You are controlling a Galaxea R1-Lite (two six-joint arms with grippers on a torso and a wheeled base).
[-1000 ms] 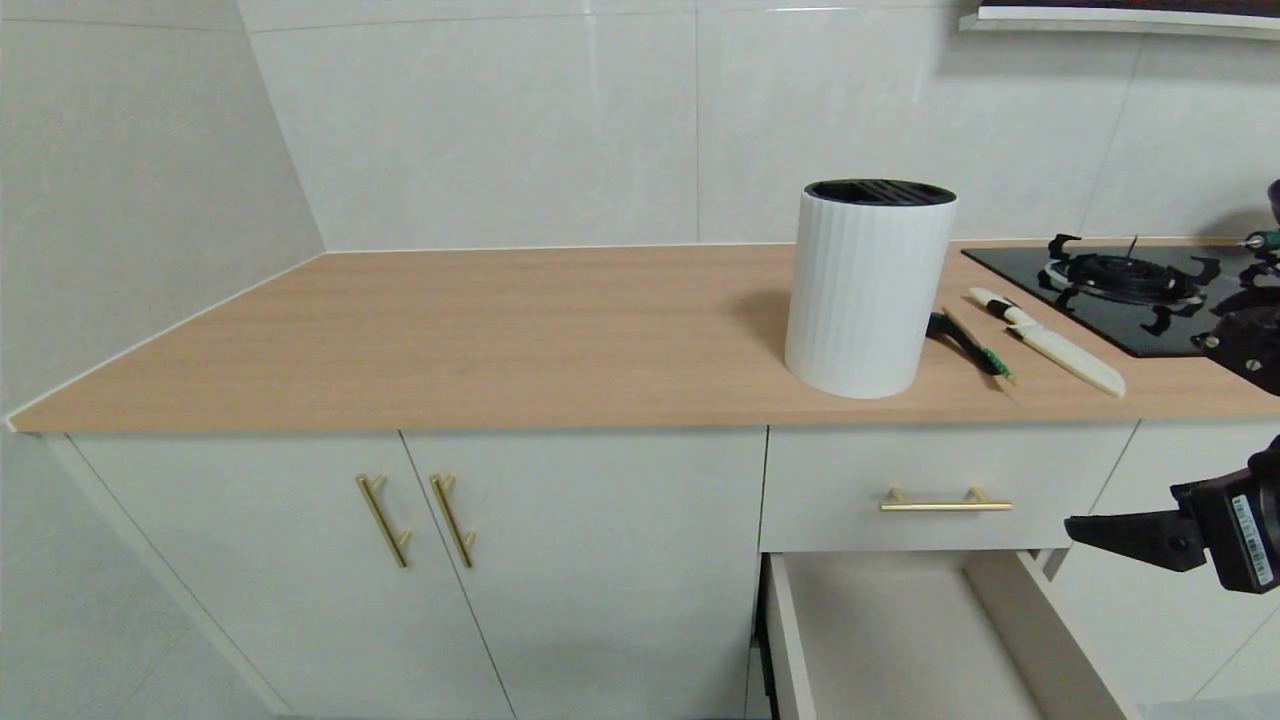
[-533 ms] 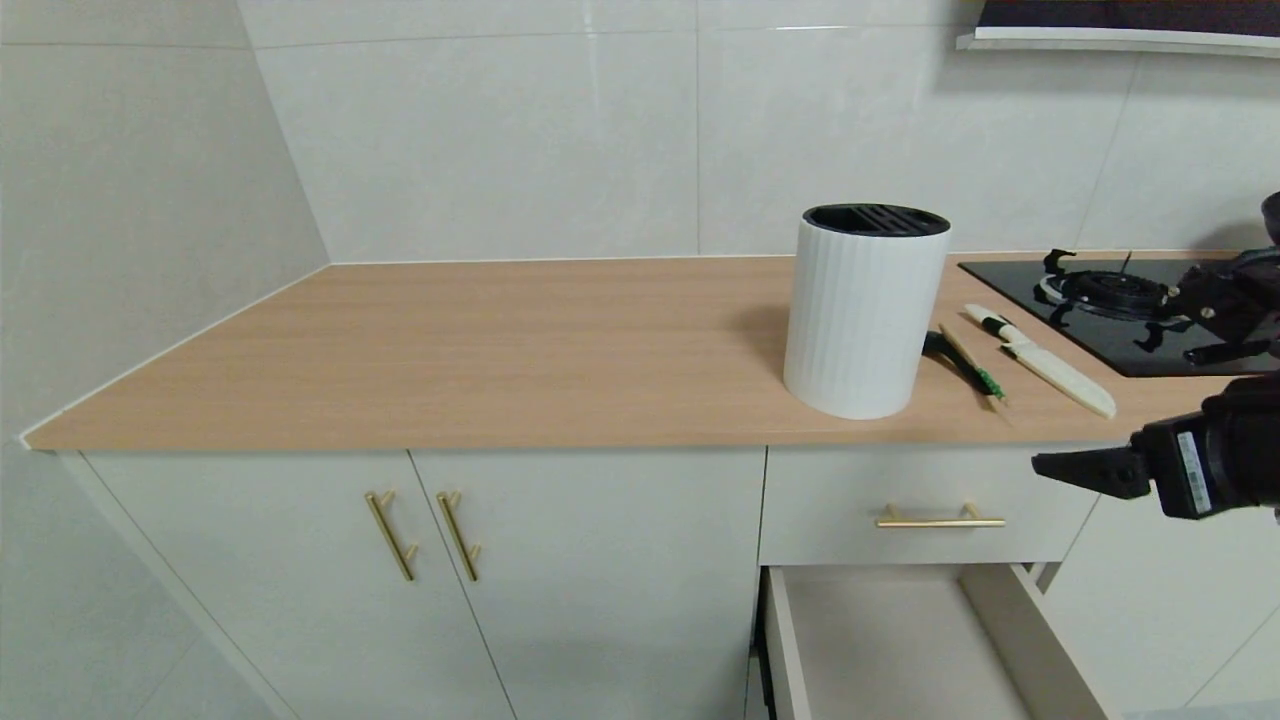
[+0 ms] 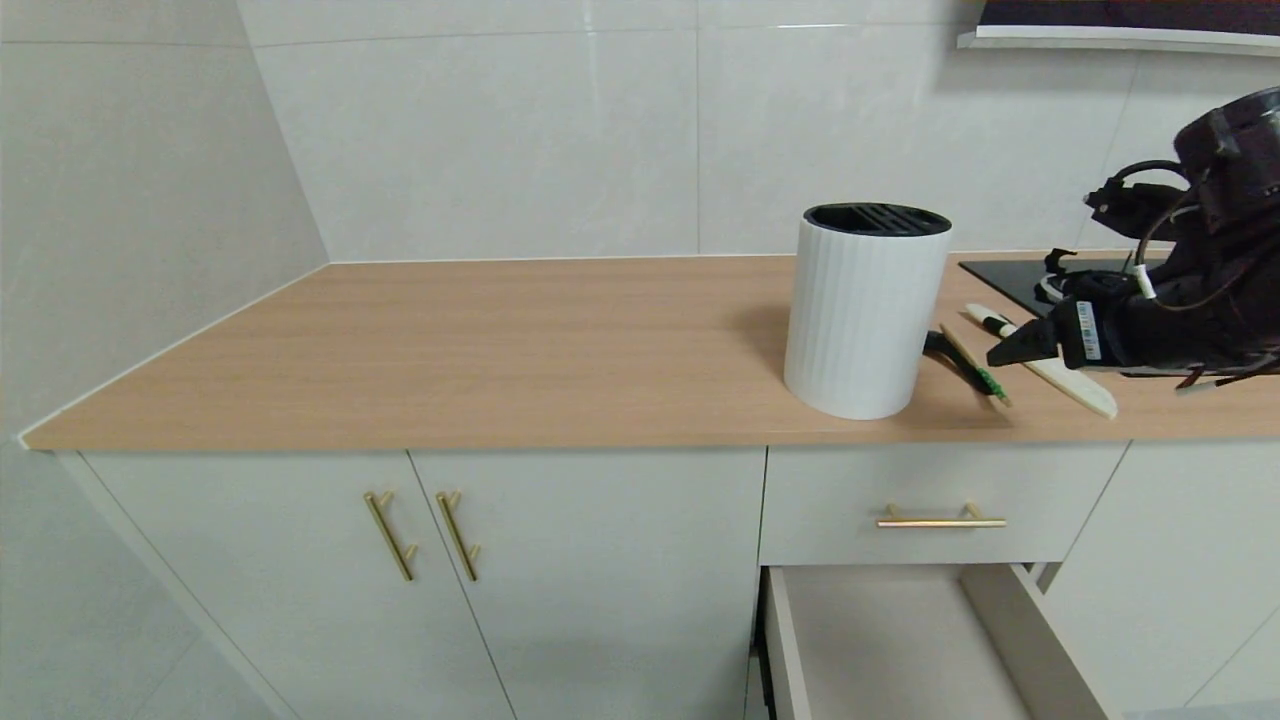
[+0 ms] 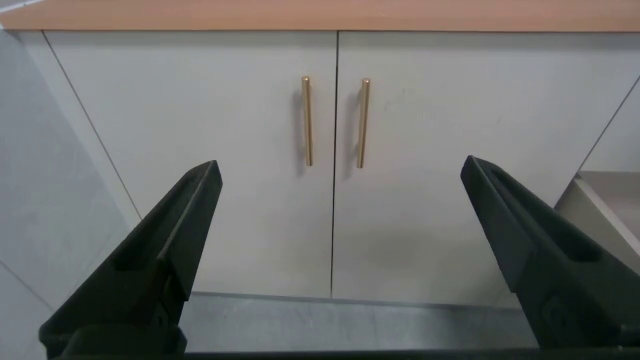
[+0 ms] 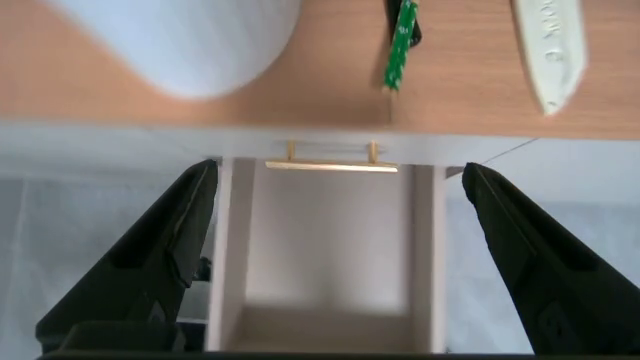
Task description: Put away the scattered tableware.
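A white ribbed holder (image 3: 865, 310) with a black slotted top stands on the wooden counter (image 3: 500, 350). Just to its right lie a black-and-green-handled utensil with a wooden stick (image 3: 968, 362) and a white knife (image 3: 1080, 388). My right gripper (image 3: 1005, 352) hovers open over the counter's front edge above these, holding nothing. In its wrist view it (image 5: 338, 172) looks down on the holder (image 5: 190, 40), the green utensil (image 5: 400, 40) and the knife blade (image 5: 548, 50). My left gripper (image 4: 340, 168) is open and low, facing the cabinet doors (image 4: 250, 150).
A black gas hob (image 3: 1005, 277) sits at the counter's right end, partly behind my right arm. Below the counter a drawer with a gold handle (image 3: 940, 520) is closed, and the drawer (image 3: 785, 640) under it is pulled out. Tiled walls bound the back and left.
My right arm has risen from beside the open drawer to above the counter, over the knife and utensil. The head camera shifted slightly early on.
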